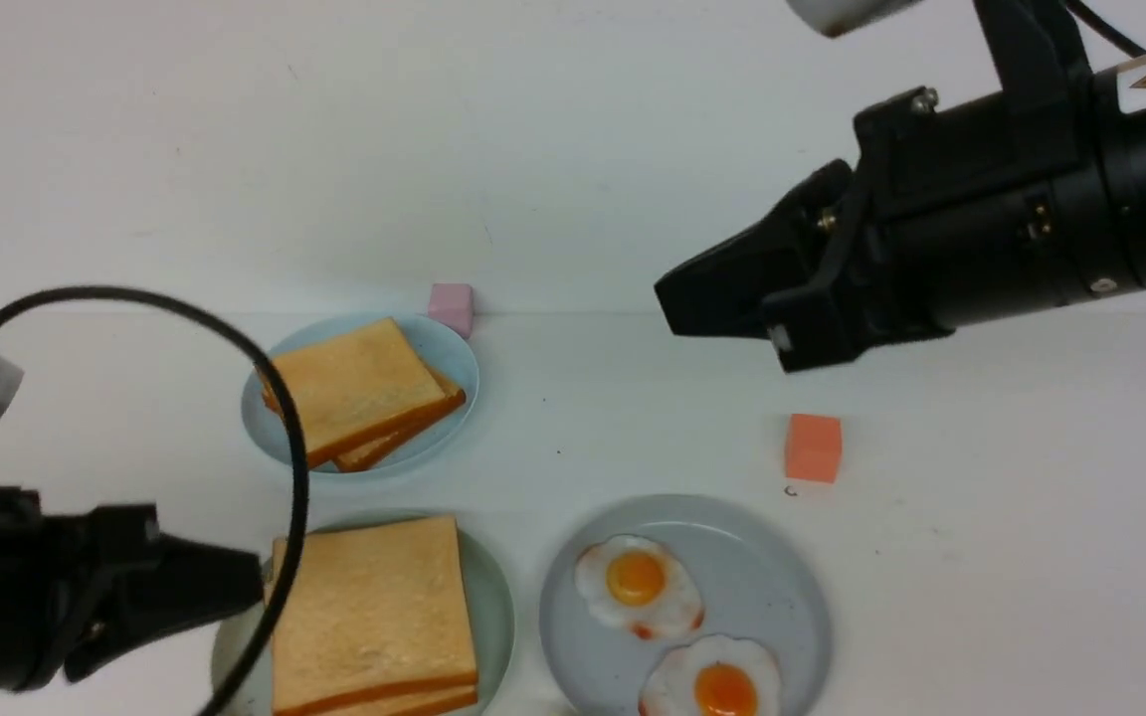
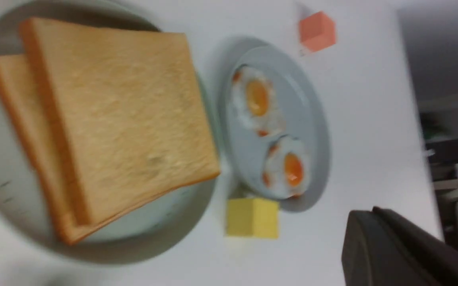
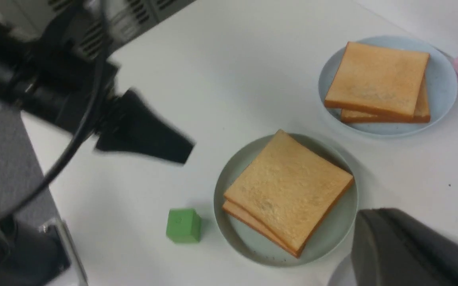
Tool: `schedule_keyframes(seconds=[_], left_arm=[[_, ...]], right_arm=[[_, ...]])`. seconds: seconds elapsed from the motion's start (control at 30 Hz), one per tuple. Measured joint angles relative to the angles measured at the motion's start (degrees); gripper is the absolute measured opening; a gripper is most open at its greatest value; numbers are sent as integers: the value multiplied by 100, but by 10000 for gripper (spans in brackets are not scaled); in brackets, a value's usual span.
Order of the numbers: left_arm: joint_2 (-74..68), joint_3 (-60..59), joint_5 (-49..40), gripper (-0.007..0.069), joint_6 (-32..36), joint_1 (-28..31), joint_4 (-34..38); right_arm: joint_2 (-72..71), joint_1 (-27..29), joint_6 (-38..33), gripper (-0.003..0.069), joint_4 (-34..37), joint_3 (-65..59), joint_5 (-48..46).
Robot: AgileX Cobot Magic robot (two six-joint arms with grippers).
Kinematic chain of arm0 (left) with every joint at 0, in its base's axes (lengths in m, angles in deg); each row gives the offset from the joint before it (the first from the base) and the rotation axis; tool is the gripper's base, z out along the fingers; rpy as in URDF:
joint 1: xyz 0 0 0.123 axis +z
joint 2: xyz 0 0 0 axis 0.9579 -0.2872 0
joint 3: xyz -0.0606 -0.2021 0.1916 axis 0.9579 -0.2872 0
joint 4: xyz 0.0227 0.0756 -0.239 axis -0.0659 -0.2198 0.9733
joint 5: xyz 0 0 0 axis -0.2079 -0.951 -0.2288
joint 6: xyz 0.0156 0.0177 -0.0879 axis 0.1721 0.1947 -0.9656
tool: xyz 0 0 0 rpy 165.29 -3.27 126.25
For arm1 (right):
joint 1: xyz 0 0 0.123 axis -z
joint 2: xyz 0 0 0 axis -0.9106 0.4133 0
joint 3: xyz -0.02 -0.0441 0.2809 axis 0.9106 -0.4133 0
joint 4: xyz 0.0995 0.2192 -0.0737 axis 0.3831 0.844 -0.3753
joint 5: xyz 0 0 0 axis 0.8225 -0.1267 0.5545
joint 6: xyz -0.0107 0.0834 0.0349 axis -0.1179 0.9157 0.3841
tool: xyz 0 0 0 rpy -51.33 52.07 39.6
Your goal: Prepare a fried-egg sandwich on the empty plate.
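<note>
We see the pale mint-green plate (image 1: 495,607) at the near edge of the white table (image 1: 981,497), round and smooth. It carries two square toast slices stacked flat. The top slice (image 1: 369,607) shows a fine, porous golden crumb and a darker crust edge. The lower slice (image 2: 2,87) peeks out along one side, slightly offset.

Just to its right sits the grey-blue plate (image 1: 772,587) with the farther fried egg (image 1: 638,582) and the nearer fried egg (image 1: 717,686). Both are flat, with wavy white rims and glossy orange yolks.

Farther back, a smaller light blue plate (image 1: 454,363) holds another pair of toast slices (image 1: 354,388).

The left gripper (image 1: 253,582) hovers beside the mint plate's left rim. Its matte black fingers taper into one wedge, pressed together and holding nothing. The right gripper (image 1: 672,298) hangs high above the table, and its jaws are shut.

Small cubes dot the table:
- pink cube (image 1: 452,306)
- orange cube (image 1: 813,447)
- yellow cube (image 2: 252,217)
- green cube (image 3: 183,225)
</note>
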Motion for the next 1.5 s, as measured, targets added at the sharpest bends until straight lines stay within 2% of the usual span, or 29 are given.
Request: schedule_keyframes(seconds=[0.17,0.23,0.33,0.47,0.57,0.6,0.7,0.87,1.07,1.2,1.5], left_arm=[[912,0,-76,-13,-1443,0,-1449],[1437,0,-226,-13,-2240,0,-2179],[2032,0,-453,-13,-2579,0,-2743],[2745,-16,-775,-13,-2370,-210,-3146],[3152,-107,-896,-13,-2332,-606,-3196],[3484,-167,-1051,-13,-2374,-919,-3247],[4053,-206,-1149,-13,-2565,-1197,-3383],[4947,-206,-665,-13,-2698,-1249,-3570],[5160,-206,281,-13,-2779,-1249,-3596],[5160,-206,708,-13,-2784,-1249,-3596],[5160,-206,785,-13,-2784,-1249,-3596]], right_arm=[[0,0,324,-11,240,-226,653],[0,0,420,-11,354,-374,931],[-17,0,444,-11,408,-553,1109],[-281,0,342,-11,415,-965,1346],[-588,0,160,-11,401,-1367,1528],[-883,0,89,-11,375,-1749,1603],[-1410,0,-14,-11,285,-2420,1762],[-2379,0,-23,-11,257,-3657,2454],[-3400,0,56,-7,305,-4674,2950],[-3828,0,56,-6,382,-4904,3123],[-4001,0,56,0,406,-4936,3110]])
